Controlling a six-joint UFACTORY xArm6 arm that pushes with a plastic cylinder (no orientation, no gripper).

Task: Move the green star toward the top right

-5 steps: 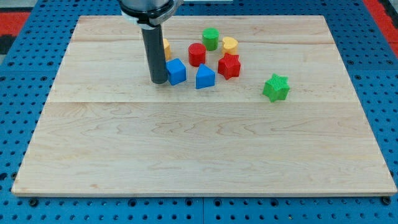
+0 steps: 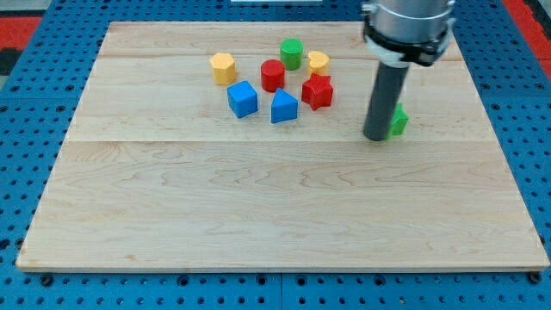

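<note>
Eight blocks: small coloured plastic pieces lie on the pale wooden tabletop (image 2: 258, 207), seven of them in a loose cluster well to the view's left of my tip.
My tip: the lower end of the straight dark rod (image 2: 376, 136) rests on the tabletop in the view's right half, below the grey arm housing at the view's top.
Fingers: the arm carries only the plain rod, which holds nothing and has no parts that open or close.
Green star-shaped plastic block (image 2: 399, 121): just to the view's right of my tip and touching the rod or very nearly so; the rod hides most of it, so only its right part shows.
Red star-like block (image 2: 317, 90): to the upper left of my tip, the nearest piece of the cluster.
Yellow rounded block (image 2: 318, 61): just above the red star-like block, further toward the view's top from my tip.
Green cylinder (image 2: 291, 53): at the cluster's top.
Red cylinder (image 2: 273, 75): just below the green cylinder.
Blue house-shaped block (image 2: 283, 106): left of my tip, beside the red star-like block.
Blue cube (image 2: 243, 98): further left.
Yellow hexagonal block (image 2: 223, 68): farthest from my tip.
Writing: no brand, label or lettering can be read anywhere.
</note>
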